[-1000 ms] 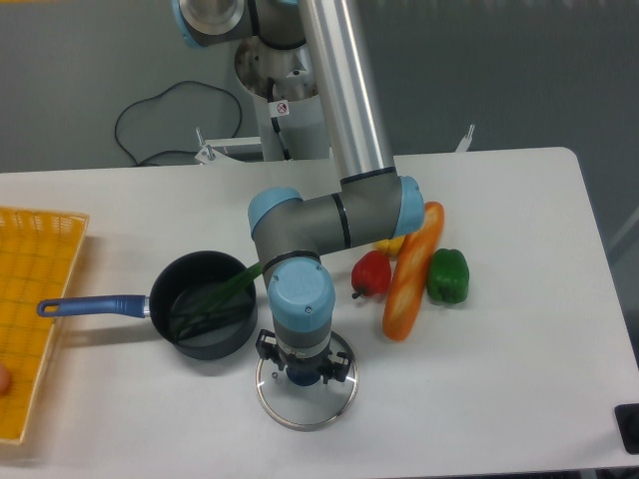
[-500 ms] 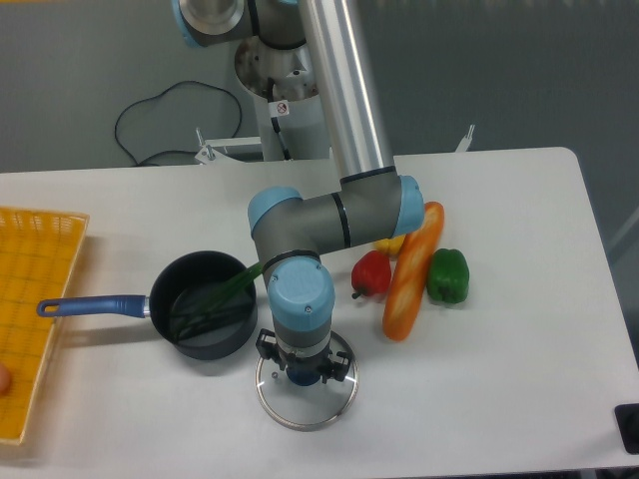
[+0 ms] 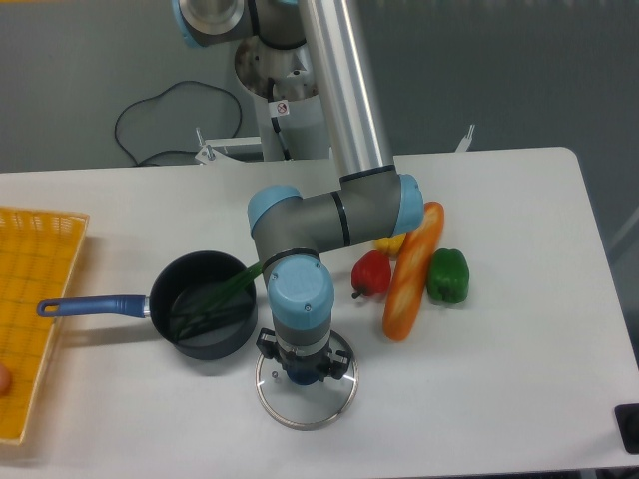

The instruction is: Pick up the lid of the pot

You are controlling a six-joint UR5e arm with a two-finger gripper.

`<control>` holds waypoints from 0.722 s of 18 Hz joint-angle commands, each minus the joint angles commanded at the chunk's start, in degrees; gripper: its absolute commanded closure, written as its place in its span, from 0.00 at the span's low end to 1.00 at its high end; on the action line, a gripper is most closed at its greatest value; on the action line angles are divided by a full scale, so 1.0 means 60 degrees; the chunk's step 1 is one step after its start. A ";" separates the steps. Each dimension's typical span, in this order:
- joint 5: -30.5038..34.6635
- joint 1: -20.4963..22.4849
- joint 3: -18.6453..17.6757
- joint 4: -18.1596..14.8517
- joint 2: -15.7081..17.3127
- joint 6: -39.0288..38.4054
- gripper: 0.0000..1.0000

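Pot lid: transparent disc with a bright rim and a dark blue knob at its center. Location: flat on the white table, toward the near edge. Gripper: positioned above the lid, directed downward, with its lower end at the knob. Finger spacing and contact with the knob cannot be determined; the fingertips blend into the dark knob. The gray and light blue arm extends over the table from the far side and covers part of the lid's far portion.

Black pan: adjacent to the lid, toward picture left and farther back. Its blue handle points to picture left. A long dark green item lies in the pan, one end projecting over the rim toward the arm.

Red vegetable: beyond the lid, toward picture right. A yellow item is partly hidden behind the arm. Beside the red vegetable, elongated orange-brown food lies lengthwise, followed by a green pepper. Yellow-orange crate: at the picture's left edge, containing a partly visible orange item.
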 joint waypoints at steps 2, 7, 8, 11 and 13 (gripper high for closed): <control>0.0015 0.0000 0.0000 0.0000 0.0015 0.0000 0.55; 0.0044 0.0000 -0.0015 -0.0044 0.0117 0.0015 0.56; 0.0044 0.0000 0.0000 -0.0058 0.0175 0.0015 0.56; 0.0058 0.0029 0.0000 -0.0117 0.0293 0.0131 0.56; 0.0044 0.0087 -0.0015 -0.0132 0.0381 0.0219 0.56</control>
